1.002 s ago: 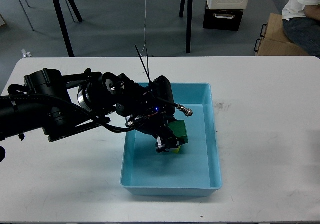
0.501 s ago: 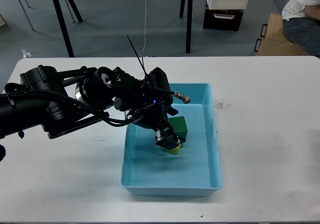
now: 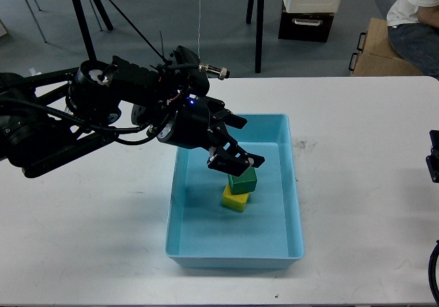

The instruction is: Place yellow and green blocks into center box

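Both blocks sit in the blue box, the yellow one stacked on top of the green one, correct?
Not quite. The head view shows the green block resting on the yellow block; both are inside the blue box.

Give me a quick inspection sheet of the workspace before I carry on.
Surface: white table, small dark specks.
Job's things: green block and yellow block inside the blue box, touching.
Clutter: nothing seen.
Grippers: left gripper open, above the green block; right gripper partly in view at the right edge.
Cables: black cables along the left arm.
Surroundings: cardboard box, seated person, stand legs.
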Robot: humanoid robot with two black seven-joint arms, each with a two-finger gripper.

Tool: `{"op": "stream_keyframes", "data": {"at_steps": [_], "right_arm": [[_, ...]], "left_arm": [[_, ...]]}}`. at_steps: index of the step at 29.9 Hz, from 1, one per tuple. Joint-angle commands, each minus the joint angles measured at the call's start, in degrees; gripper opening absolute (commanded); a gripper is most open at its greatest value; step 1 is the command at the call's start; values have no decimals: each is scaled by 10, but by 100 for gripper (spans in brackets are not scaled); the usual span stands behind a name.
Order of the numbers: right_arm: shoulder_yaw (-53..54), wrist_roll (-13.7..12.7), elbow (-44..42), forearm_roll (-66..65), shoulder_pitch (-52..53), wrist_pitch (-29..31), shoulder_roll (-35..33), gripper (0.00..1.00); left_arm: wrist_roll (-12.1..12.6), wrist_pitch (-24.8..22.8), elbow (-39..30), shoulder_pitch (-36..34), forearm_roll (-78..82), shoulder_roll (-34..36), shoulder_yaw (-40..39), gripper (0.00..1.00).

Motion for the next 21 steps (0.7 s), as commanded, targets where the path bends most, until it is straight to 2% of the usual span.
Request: {"op": "stream_keyframes", "data": {"at_steps": [1,4,8,12,18,20,21], "right_arm": [[-30,0,3,0,47,1,2,98],[-59,-1,2,0,95,1,7,98],[-102,-2,2,1,142,2,45,99],[-106,-9,0,38,165,3,91,99],[-79,-10,1,227,163,56,104,99],[-64,-10,1,296,149,90,112,99],[-59,-10,0,328,140,109,113,99]], "left_arm": [[0,0,7,70,-68,7,-139,100],[0,0,11,171,-88,-2,-248,100],[0,0,10,282,-121,-43,-332,100],[0,102,3,370,-243,-58,-383,100],[0,167,-37,461,-554,-51,-402,100],[1,208,-50,482,-629,-57,-402,100],[16,231,-56,491,-657,-62,-401,100]]}}
